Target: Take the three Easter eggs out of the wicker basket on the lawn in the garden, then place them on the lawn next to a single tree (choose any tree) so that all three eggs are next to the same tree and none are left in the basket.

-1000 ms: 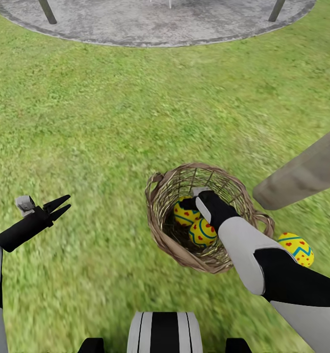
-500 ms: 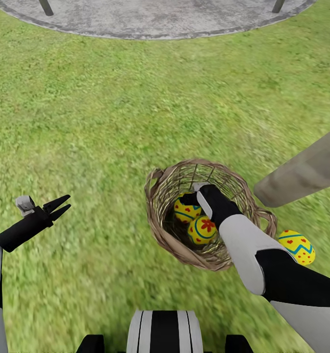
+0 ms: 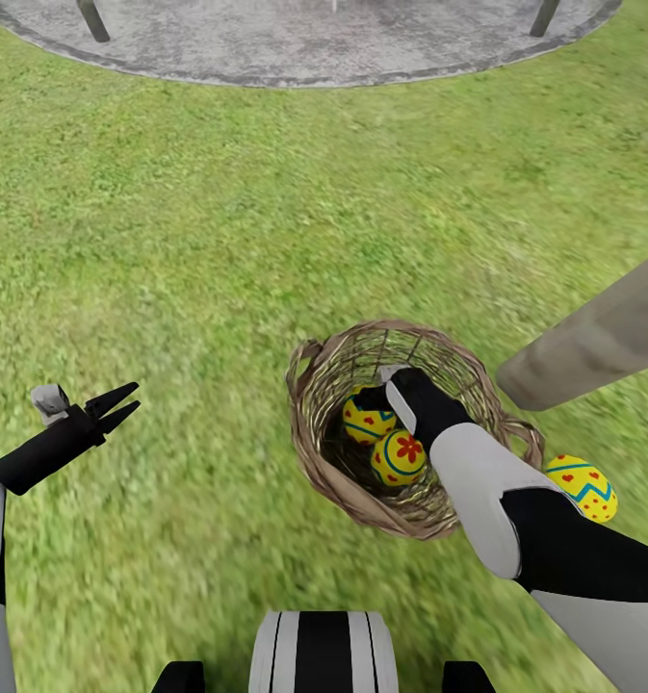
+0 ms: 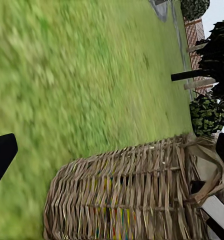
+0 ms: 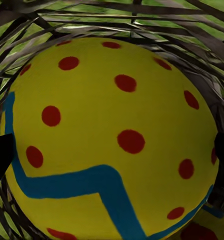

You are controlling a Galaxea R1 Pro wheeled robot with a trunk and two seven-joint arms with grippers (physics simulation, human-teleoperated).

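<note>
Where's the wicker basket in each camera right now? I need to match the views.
Head view: wicker basket sits lower centre on the lawn, right hand inside.
Left wrist view: its woven outer wall seen from the side.
Right wrist view: dark weave behind a close egg.
Shared landmark: the weave.

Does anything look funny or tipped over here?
Nothing is broken or spilled. The wicker basket sits upright on the lawn with two Easter eggs inside; one egg already lies on the grass near the tree trunk.

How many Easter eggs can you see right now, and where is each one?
3. Two lie inside the wicker basket: one egg at the right gripper, another egg nearer the robot. A third egg lies on the lawn beside the basket, near the tree trunk.
</note>
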